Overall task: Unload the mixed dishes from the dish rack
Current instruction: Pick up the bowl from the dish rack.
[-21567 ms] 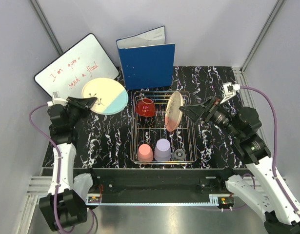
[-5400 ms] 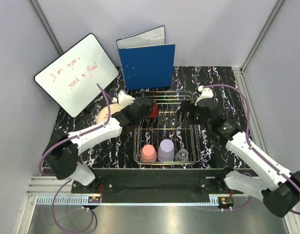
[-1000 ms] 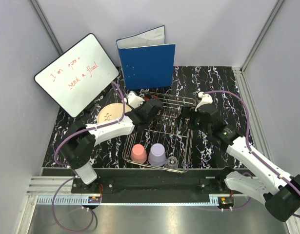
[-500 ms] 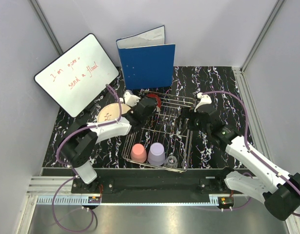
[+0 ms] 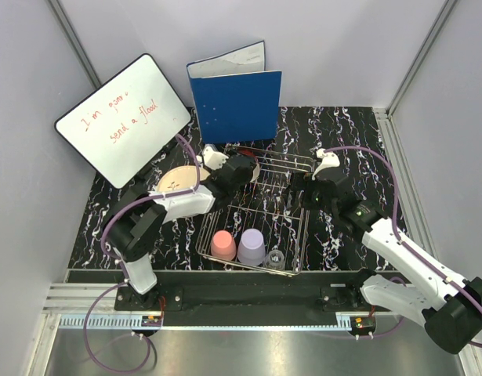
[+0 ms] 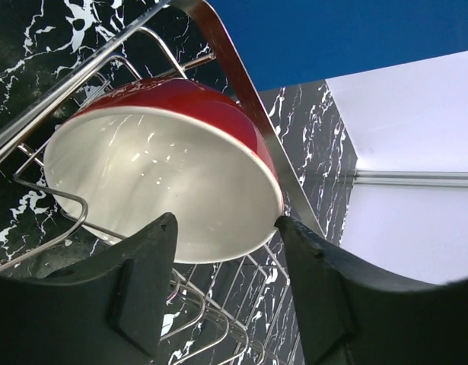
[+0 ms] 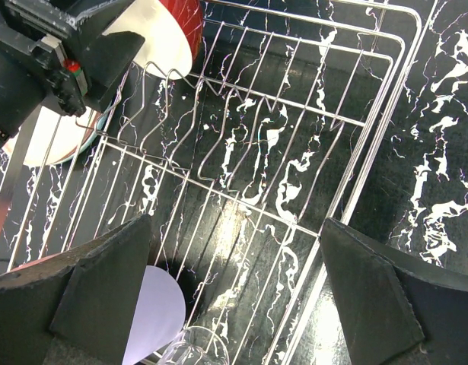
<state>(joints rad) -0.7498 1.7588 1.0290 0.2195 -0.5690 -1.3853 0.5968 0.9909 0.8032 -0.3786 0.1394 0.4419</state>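
Note:
The red bowl (image 6: 165, 160), cream inside, leans on its side at the back left of the dish rack (image 5: 248, 269). My left gripper (image 6: 224, 220) is open right at the bowl's lower rim, its right fingertip touching the rim. In the top view the left gripper (image 5: 239, 171) covers most of the bowl (image 5: 254, 167). My right gripper (image 7: 235, 228) is open and empty above the rack's right half (image 7: 386, 99). The pink cup (image 5: 222, 245), lavender cup (image 5: 251, 247) and clear glass (image 5: 277, 260) stand upside down along the rack's front. The two plates (image 5: 175, 182) lie stacked left of the rack.
A whiteboard (image 5: 119, 117) leans at the back left and a blue binder (image 5: 234, 98) stands behind the rack. The rack sits skewed, its front swung to the left. Grey walls close in both sides.
The bowl has tipped, so its cream inside now shows beside my left gripper. The rack sits shifted and skewed compared with five seconds ago. The right arm is lower than some twenty seconds ago.

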